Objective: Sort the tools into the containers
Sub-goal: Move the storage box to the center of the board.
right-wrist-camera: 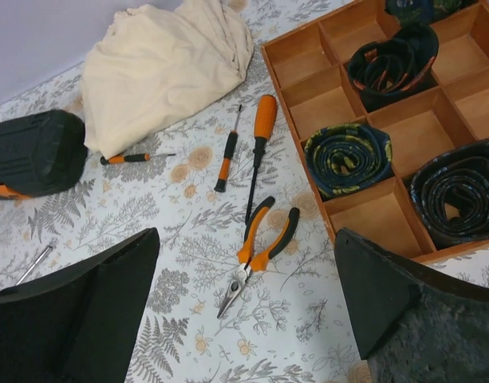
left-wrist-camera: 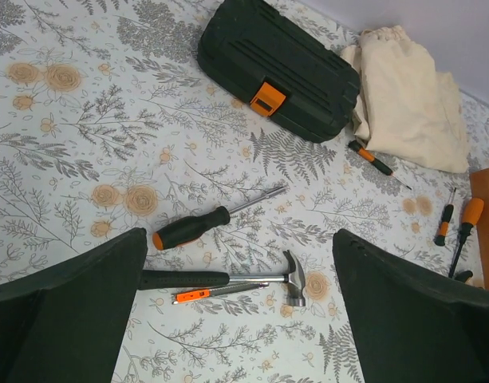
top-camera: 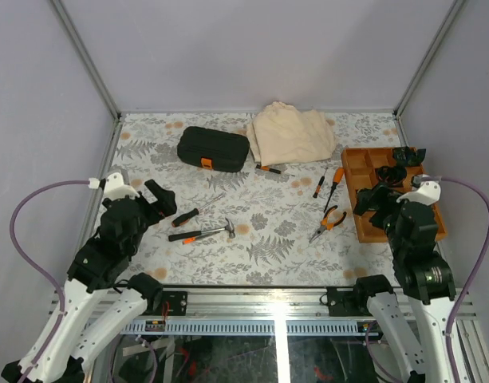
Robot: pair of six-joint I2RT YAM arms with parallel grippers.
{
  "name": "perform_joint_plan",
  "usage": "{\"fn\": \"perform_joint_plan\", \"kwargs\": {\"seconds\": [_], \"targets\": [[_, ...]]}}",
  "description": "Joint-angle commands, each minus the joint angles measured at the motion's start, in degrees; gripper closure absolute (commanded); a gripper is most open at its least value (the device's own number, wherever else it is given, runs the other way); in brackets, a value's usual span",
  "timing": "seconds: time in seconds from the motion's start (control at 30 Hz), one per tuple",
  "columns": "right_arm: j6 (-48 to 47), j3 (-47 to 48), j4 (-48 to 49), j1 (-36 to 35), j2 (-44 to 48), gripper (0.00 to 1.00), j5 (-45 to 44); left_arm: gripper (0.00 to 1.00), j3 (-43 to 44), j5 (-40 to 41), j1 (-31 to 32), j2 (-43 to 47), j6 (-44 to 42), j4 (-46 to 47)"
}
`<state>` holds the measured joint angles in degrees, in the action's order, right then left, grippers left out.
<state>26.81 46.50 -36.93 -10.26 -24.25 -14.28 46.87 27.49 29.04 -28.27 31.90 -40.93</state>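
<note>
Two pincers hang nearest you, both with jaws spread wide and nothing between them. Your left pincer (top-camera: 155, 199) is over the left side of the table (top-camera: 268, 255). Your right pincer (top-camera: 377, 203) is above the near left part of the wooden tray (right-wrist-camera: 332, 108).

Just ahead of the left pincer the hammer (left-wrist-camera: 260, 278) lies flat, with a slim orange-gripped tool (left-wrist-camera: 208, 293) right beside its handle. A little farther on is the black-handled screwdriver (left-wrist-camera: 192, 229), shaft pointing away to the right. None of these is in a container.

On your right, the pliers (right-wrist-camera: 262, 243) lie on the table just left of the tray, nose toward you. Beyond them the orange screwdriver (right-wrist-camera: 261, 132) and a small screwdriver (right-wrist-camera: 226, 159) lie side by side, close but apart.

Some tray compartments hold dark rolled bands (right-wrist-camera: 348, 158); others are bare wood.

Farther back, another small screwdriver (left-wrist-camera: 373, 162) lies at the near edge of the beige cloth (top-camera: 290, 134), and whether it touches you cannot tell. To the cloth's left the black case (top-camera: 214, 149) sits closed, orange latch facing you.
</note>
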Motion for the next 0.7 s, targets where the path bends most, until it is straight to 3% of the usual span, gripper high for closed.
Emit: {"fn": "perform_joint_plan", "kwargs": {"seconds": [0.0, 0.27, 0.67], "targets": [[-2.41, 4.51, 1.99, 5.39, -4.66, 0.02, 7.18, 0.02, 4.02, -6.23, -4.04, -4.17, -2.89, 0.26], [-2.27, 7.86, 3.29, 11.26, -13.2, 0.01, 10.37, 0.01, 8.53, -10.56, -8.42, -11.57, -4.94, 0.73], [-0.44, 7.11, 3.37, 13.22, -21.6, 0.01, 14.55, 0.0, 11.56, -10.16, -9.91, -22.75, -4.33, 2.33]]}}
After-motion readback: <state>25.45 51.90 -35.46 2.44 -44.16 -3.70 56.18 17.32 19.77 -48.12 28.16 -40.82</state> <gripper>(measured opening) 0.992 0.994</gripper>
